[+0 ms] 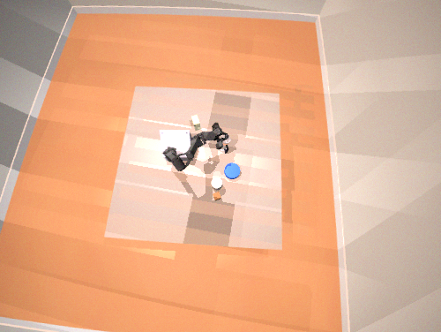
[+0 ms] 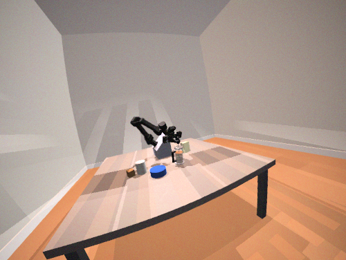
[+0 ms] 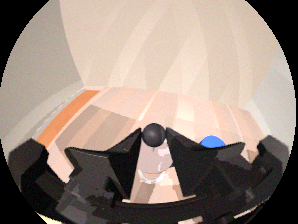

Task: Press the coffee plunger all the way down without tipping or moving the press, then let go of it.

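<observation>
The coffee press (image 2: 179,157) (image 3: 153,163) stands upright on the table, a clear cylinder with a black handle on its left in the exterior view. Its dark round plunger knob (image 3: 154,135) shows between the fingertips in the wrist view. My gripper (image 3: 153,130) (image 2: 178,141) is shut on the knob, directly above the press. Only a short length of thin rod shows between the fingers and the lid (image 2: 178,148). In the top view the arm hides most of the press.
A blue disc (image 1: 232,170) (image 2: 158,171) (image 3: 212,142), a white-grey can (image 1: 216,182) (image 2: 140,167) and a brown cube (image 1: 217,195) (image 2: 130,173) stand to one side. A pale box (image 1: 196,122) (image 2: 185,146) stands behind the press. A large grey-white block (image 1: 175,139) (image 2: 163,151) is near the arm's base.
</observation>
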